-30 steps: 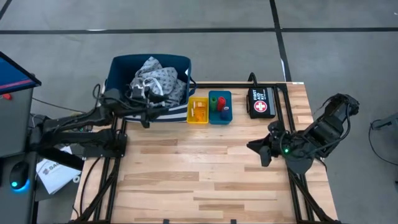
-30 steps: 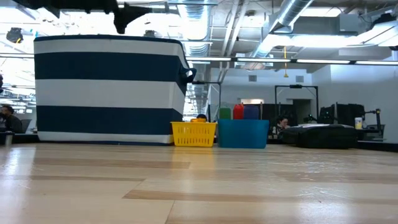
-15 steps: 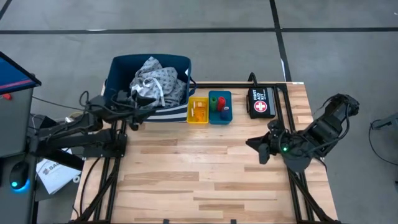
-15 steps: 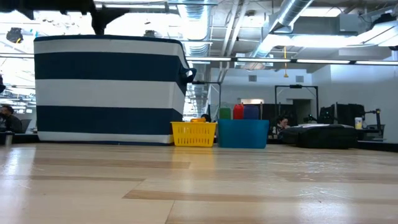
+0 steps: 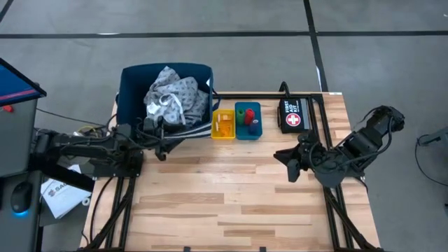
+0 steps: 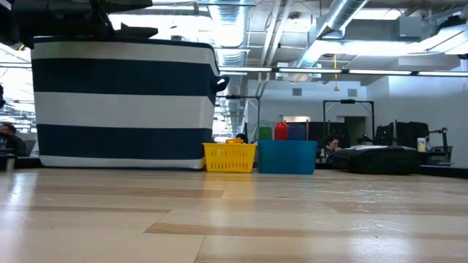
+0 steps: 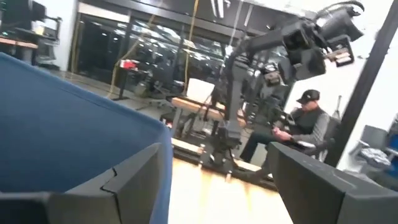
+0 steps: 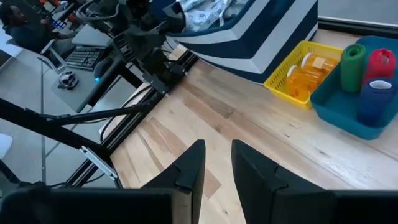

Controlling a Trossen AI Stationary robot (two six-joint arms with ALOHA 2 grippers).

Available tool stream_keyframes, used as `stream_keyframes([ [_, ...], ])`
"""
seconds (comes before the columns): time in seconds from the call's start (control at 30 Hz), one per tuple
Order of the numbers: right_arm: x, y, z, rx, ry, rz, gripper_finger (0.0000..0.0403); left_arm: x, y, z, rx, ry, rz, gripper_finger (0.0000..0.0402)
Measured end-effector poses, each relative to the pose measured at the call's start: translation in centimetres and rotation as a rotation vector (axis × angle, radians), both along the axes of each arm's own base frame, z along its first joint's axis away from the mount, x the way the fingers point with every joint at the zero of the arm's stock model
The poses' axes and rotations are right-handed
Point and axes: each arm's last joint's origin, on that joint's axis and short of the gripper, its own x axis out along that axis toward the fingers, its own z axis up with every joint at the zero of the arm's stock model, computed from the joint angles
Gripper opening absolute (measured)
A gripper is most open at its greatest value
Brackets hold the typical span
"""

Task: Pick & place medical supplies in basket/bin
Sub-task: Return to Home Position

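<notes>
**Desk:** Where is the gown?

**Robot:** In the striped basket (image 5: 131,105), which stands on the wooden table (image 5: 231,196). The dotted gown (image 5: 175,94) lies bunched inside, heaped up to the rim.

**Desk:** And your left gripper?

**Robot:** My left gripper (image 5: 161,138) hangs just in front of the basket, close to its near wall. It is released: the fingers (image 7: 134,180) are spread wide with nothing between them.

**Desk:** What sits to the basket's right?

**Robot:** Just beside the basket is the yellow tray (image 5: 215,133), holding the orange pill bottles (image 8: 298,81). Next along, against the yellow one, is the teal tray (image 8: 336,115). In it a green roll (image 8: 353,62), a red roll (image 8: 380,62) and a blue roll (image 8: 373,93) stand upright. Farther right of the basket lies a black pouch (image 5: 294,115) with a red-and-white cross.

**Desk:** And your right gripper?

**Robot:** My right gripper (image 8: 219,146) is well to the right of the basket, over bare wood. Its fingers have only a narrow gap between them and grasp nothing.
</notes>
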Motion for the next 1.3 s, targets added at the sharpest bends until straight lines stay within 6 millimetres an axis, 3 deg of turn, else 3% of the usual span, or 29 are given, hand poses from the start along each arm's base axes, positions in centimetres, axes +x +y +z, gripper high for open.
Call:
stream_keyframes([
  [0.1, 0.2, -0.3, 0.0, -0.002, 0.001, -0.012, 0.0077, -0.2, -0.6, 0.3, -0.007, -0.029, -0.045, 0.0282],
  [0.4, 0.5, -0.8, 0.0, 0.002, 0.001, -0.035, 0.0077, -1.9, -2.2, 3.4, 0.043, -0.359, -0.306, 0.0282],
  [0.5, 0.5, -0.7, 0.0, 0.004, -0.002, -0.034, 0.0077, -2.1, -2.3, 3.4, 0.06, -0.349, -0.314, 0.0282],
  [0.67, 0.6, -0.7, 0.1, 0.012, -0.013, -0.033, 0.0077, -2.1, -3.0, 3.1, -0.052, -0.309, -0.611, 0.0282],
  [0.87, 0.6, -0.7, 0.1, 0.011, -0.012, -0.033, 0.0077, -1.1, -4.3, 2.0, -0.186, -0.191, -0.756, 0.0282],
  [1.0, 0.6, -0.7, 0.1, 0.011, -0.012, -0.032, 0.0077, -0.4, -4.5, -0.2, -0.227, -0.094, -0.684, 0.0282],
  [1.13, 0.6, -0.7, 0.1, 0.009, -0.011, -0.032, 0.0077, -0.3, -3.7, -2.4, -0.194, -0.052, -0.455, 0.0282],
  [1.3, 0.6, -0.7, 0.1, 0.007, -0.008, -0.032, 0.0077, -0.3, -2.6, -3.3, -0.135, -0.036, -0.303, 0.0282],
])
